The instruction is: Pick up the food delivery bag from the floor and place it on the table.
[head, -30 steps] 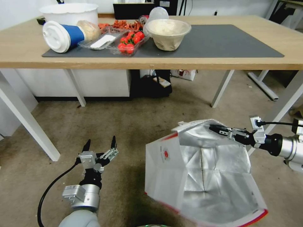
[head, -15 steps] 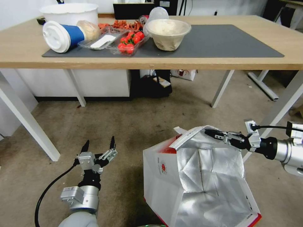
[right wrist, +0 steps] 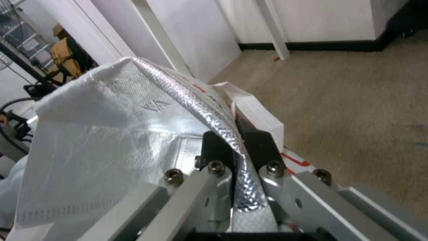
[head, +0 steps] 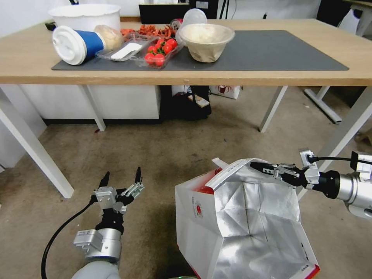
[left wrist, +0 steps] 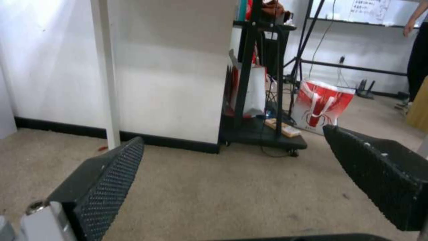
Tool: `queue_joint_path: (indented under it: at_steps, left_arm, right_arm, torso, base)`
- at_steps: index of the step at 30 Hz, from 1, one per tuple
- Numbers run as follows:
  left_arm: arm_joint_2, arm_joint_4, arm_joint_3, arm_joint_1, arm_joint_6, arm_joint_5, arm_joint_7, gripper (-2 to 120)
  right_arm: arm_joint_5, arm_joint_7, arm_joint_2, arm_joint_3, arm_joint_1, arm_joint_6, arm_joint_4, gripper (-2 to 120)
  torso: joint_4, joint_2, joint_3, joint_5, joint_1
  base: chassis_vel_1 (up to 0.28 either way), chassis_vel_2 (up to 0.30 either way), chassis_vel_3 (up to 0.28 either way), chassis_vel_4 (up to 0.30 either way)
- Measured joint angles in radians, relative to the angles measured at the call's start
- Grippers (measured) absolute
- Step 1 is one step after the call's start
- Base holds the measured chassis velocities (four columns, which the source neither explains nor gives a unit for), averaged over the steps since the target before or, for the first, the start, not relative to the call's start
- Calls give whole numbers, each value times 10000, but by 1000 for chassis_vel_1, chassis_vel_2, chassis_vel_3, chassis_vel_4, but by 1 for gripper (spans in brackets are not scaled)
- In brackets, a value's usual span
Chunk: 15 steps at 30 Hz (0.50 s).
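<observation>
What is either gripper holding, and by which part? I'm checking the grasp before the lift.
The right gripper pinches the food delivery bag by its foil-lined top rim. The left gripper holds nothing.

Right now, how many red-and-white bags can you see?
2. The food delivery bag is by the robot, its rim clamped in the right gripper's jaws. A second bag sits on the floor beyond the table. More may hide there. The left gripper idles, open.
</observation>
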Motion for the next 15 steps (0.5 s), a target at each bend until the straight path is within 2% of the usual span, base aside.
queue_joint_path:
  at_steps: [8, 15]
  left_arm:
    - [24, -134, 28, 28, 125, -124, 34, 100]
    - [43, -169, 22, 72, 179, -125, 53, 100]
  right_arm:
    - [-65, -4, 7, 6, -9, 25, 42, 0]
    - [-133, -43, 96, -6, -27, 36, 93, 0]
  torso:
    - [0, 32, 14, 0, 2]
    - [0, 241, 222, 0, 3]
  base:
    - [0, 0, 0, 0]
    - [0, 0, 0, 0]
